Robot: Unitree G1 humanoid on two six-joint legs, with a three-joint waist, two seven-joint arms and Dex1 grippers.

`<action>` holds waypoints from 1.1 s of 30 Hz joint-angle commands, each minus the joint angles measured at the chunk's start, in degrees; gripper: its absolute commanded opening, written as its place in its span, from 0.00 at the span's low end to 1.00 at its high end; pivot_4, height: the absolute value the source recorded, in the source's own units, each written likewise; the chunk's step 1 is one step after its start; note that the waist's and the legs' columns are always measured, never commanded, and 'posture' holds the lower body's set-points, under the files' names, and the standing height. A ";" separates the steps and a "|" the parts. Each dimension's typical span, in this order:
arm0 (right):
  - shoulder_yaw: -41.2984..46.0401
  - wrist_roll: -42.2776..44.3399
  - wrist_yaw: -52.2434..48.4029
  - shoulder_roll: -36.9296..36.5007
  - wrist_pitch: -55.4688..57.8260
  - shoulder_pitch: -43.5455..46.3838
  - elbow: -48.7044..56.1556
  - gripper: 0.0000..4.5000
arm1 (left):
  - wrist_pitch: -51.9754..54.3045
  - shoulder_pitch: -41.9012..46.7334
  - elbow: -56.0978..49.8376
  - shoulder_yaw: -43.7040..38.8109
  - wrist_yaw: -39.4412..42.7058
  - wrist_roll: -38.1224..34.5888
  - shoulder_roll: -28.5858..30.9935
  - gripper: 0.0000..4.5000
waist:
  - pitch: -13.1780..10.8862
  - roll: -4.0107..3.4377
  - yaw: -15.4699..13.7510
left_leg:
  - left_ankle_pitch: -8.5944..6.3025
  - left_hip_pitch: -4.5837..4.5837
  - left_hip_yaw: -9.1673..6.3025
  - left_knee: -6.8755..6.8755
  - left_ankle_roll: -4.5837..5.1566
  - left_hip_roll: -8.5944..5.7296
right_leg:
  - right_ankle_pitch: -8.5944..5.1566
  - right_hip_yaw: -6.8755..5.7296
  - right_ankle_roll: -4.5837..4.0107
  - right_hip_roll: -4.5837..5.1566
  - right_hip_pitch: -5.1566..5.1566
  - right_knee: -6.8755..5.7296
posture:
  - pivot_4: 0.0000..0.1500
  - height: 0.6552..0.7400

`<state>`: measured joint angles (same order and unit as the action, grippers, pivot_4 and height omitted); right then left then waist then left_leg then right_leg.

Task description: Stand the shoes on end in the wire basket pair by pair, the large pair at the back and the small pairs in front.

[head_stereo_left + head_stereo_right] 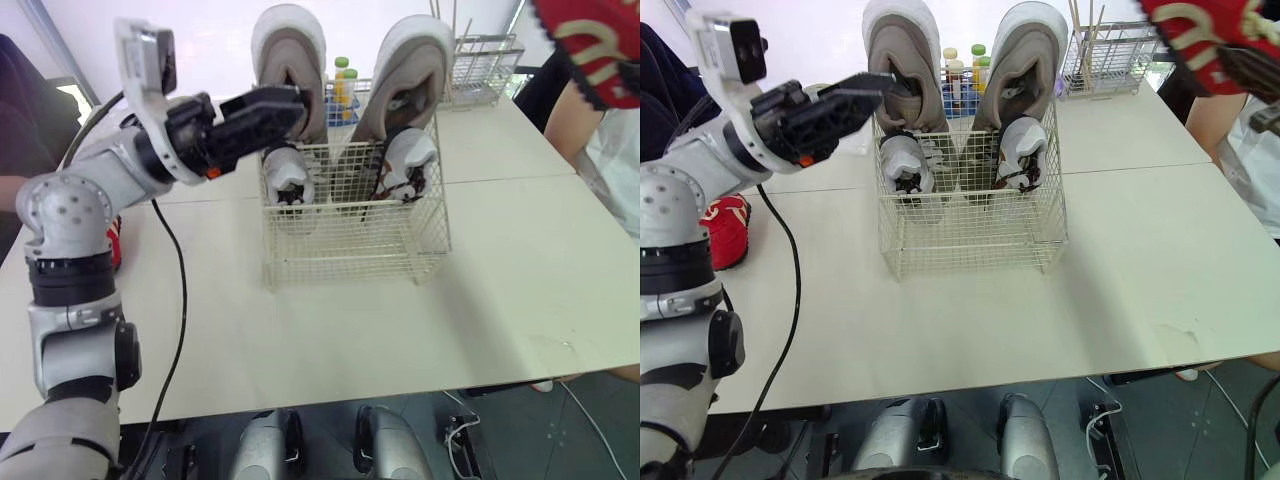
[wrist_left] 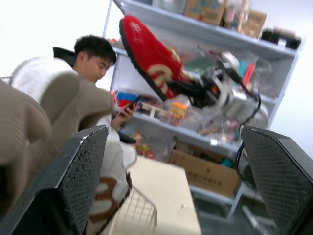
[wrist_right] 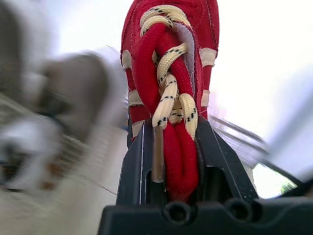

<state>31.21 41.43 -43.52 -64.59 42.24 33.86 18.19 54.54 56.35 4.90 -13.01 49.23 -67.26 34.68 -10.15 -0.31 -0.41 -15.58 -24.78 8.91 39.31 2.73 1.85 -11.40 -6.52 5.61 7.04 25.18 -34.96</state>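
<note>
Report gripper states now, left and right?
Left gripper: open, holding nothing.
Right gripper: shut on a red shoe, gripped at the laces.

No text, brand or number can be read anywhere. A gold pattern is seen on the red shoe (image 1: pixel 598 80), but no letters can be made out in it. Markings on the shelf boxes (image 2: pixel 205 171) are too blurred to be read.
</note>
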 commanded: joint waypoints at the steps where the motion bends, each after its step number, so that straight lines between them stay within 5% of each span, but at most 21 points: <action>1: -4.98 2.27 -3.97 -1.00 -3.76 6.74 1.98 0.03 | 3.00 4.27 3.35 -3.61 -1.14 -3.10 0.74 1.00 | -0.01 -0.01 0.04 | 0.00 0.00 0.00 0.00 0.00 0.02 | 0.00 0.00 0.00 0.01 0.00 -0.01 | 1.00 1.00; 11: -22.33 -4.73 -11.59 6.34 -14.69 15.29 1.70 0.03 | 12.95 6.66 3.91 -4.69 -3.59 -6.06 3.25 1.00 | -0.02 0.11 -0.01 | 0.01 0.00 0.06 0.04 -0.01 0.01 | 0.00 0.02 0.01 0.09 0.04 -0.11 | 1.00 1.00; 27: -28.82 -9.52 -18.07 10.50 -18.64 20.03 1.13 0.03 | 17.53 7.16 2.74 -2.94 -5.25 -5.57 2.27 1.00 | -0.03 0.12 0.14 | 0.01 0.02 0.09 0.04 -0.02 0.00 | 0.00 0.01 0.01 0.08 0.04 -0.14 | 1.00 1.00; 30: -29.01 -9.79 -18.44 10.70 -18.54 20.46 0.98 0.03 | 18.03 6.37 1.77 -2.12 -4.57 -5.01 2.22 0.80 | -0.03 0.12 0.11 | 0.01 0.02 0.10 0.04 -0.03 -0.01 | 0.00 0.01 0.01 0.08 0.04 -0.13 | 1.00 1.00; 33: -29.15 -10.58 -18.70 10.65 -18.39 20.89 0.67 0.03 | 19.20 5.54 1.16 -1.90 -3.55 -5.59 2.41 0.46 | -0.02 0.11 0.21 | 0.01 0.02 0.10 0.04 -0.03 -0.01 | 0.00 0.01 0.01 0.08 0.04 -0.14 | 1.00 1.00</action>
<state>0.49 30.54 -62.18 -53.96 24.69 52.25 17.85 73.22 61.84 7.83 -14.76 44.48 -71.98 36.77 -10.18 -0.20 -0.20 -15.56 -24.75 9.02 39.35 2.71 1.84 -11.40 -6.51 5.62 7.12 25.23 -35.10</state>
